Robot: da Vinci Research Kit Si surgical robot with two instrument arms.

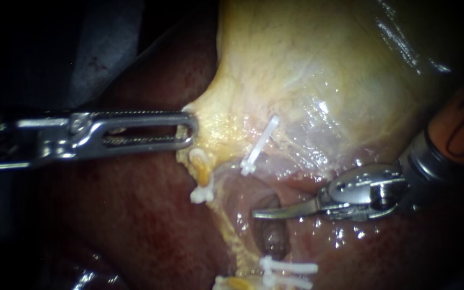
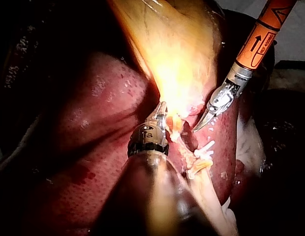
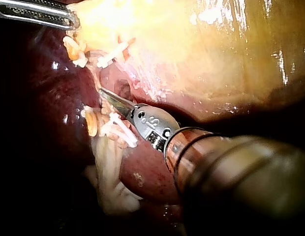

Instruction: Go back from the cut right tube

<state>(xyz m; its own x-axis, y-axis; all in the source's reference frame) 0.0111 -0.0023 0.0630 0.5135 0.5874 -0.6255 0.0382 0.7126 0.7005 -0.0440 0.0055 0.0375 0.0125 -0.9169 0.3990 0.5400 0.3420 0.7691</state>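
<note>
heads up: right instrument (image 1: pixel 268 214) end effector closed, empty; left instrument (image 1: pixel 189 129) clamped on gallbladder (image 1: pixel 307 70). A sloppy exit could snag the clip (image 1: pixel 261 142).

Bare liver (image 1: pixel 350 258) left open room to the right behind the right instrument (image 1: pixel 267 213); an upper clip (image 1: pixel 259 147) and lower clips (image 1: pixel 288 267) flanked its closed tip, the gallbladder (image 1: pixel 307 70) overhung, and the left instrument (image 1: pixel 191 129) stood well apart.

Bright central light, wet glare on the gallbladder (image 1: pixel 323 70), deep shadow toward the edges.
</note>
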